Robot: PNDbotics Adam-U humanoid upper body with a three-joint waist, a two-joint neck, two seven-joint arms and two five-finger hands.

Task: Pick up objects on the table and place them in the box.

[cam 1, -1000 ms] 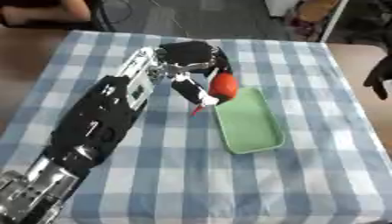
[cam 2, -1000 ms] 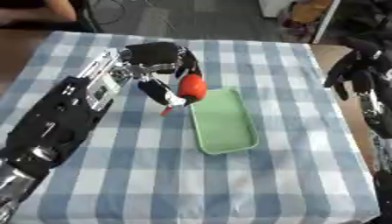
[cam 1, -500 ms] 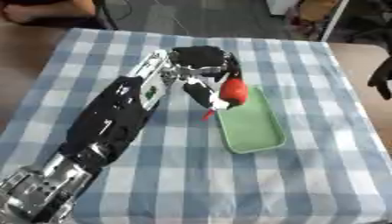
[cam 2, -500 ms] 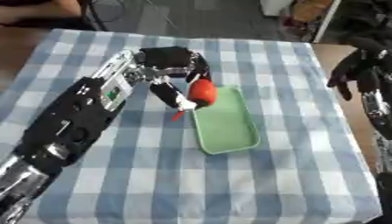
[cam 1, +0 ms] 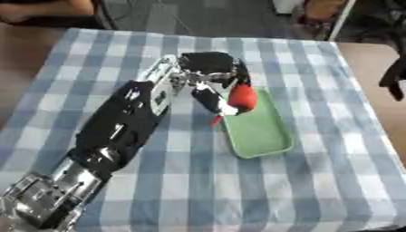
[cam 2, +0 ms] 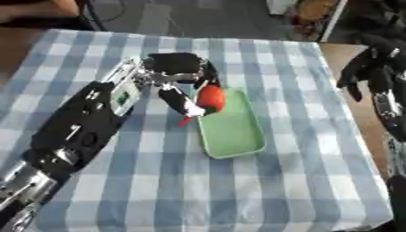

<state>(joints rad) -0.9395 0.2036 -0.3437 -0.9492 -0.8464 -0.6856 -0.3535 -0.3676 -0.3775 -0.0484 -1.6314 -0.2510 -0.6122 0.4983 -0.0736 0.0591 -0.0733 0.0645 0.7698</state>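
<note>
A red object (cam 1: pixel 242 97), rounded and about the shape of a small fruit or vegetable, sits inside the curled fingers of the robot's left hand (cam 1: pixel 212 79). The hand's fingers wrap round it, with the red body showing on the hand's right side, toward the green box (cam 1: pixel 258 127). A thin red tip (cam 1: pixel 215 120) pokes out just below the hand, over the checked cloth, close beside the box's left rim; whether it belongs to the held object cannot be told.

Nearest the viewer, the left arm (cam 1: pixel 119 127) enters from the lower left corner, silver at its base and black further up, and stretches diagonally across the blue and white checked tablecloth (cam 1: pixel 158 181) toward the table's centre.

The green box is a shallow, rounded rectangular tray. It lies just to the right of the left hand and slightly nearer than it, angled on the cloth. The held red object hovers over the box's far left corner, overlapping its rim in both views. The inside of the box shows plain green.

Further right, well apart from the left hand and beyond the table's right edge, the right hand (cam 2: pixel 366 68) is held up with dark fingers relaxed and pointing somewhat upward, holding nothing.

Beyond the left hand, the far edge of the table meets a dark floor.
</note>
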